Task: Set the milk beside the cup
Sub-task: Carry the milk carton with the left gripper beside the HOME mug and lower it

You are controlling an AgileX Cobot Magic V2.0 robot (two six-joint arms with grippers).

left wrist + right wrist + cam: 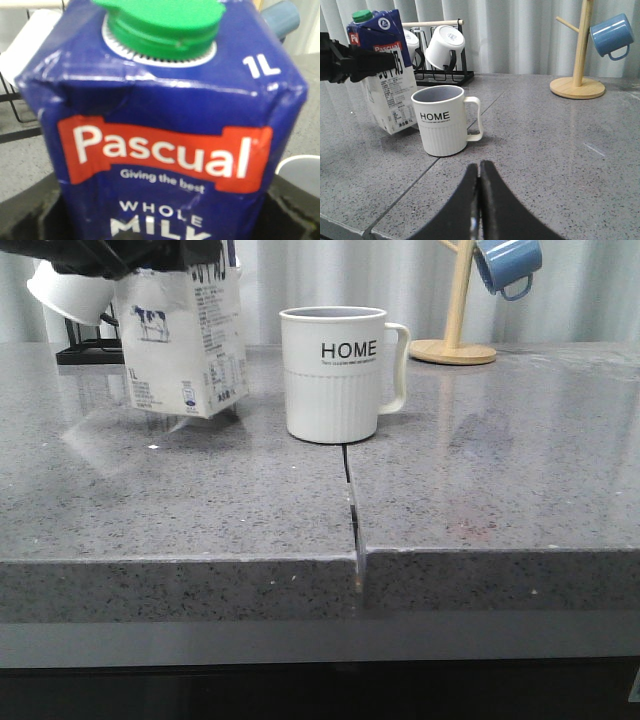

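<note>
The tall white milk carton (183, 345) with its dark blue top and green cap is tilted above the grey stone counter (480, 490), clamped near its top by the black left gripper (362, 64). It hangs just beside the ribbed off-white ceramic "HOME" mug (335, 373), apart from it. The right gripper (479, 172) hovers low, fingers pressed together, holding nothing.

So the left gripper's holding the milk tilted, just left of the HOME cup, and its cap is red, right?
Not quite: the cap is green, as the left wrist view shows. The rest holds: the left gripper holds the milk tilted, just left of the HOME cup.
</note>
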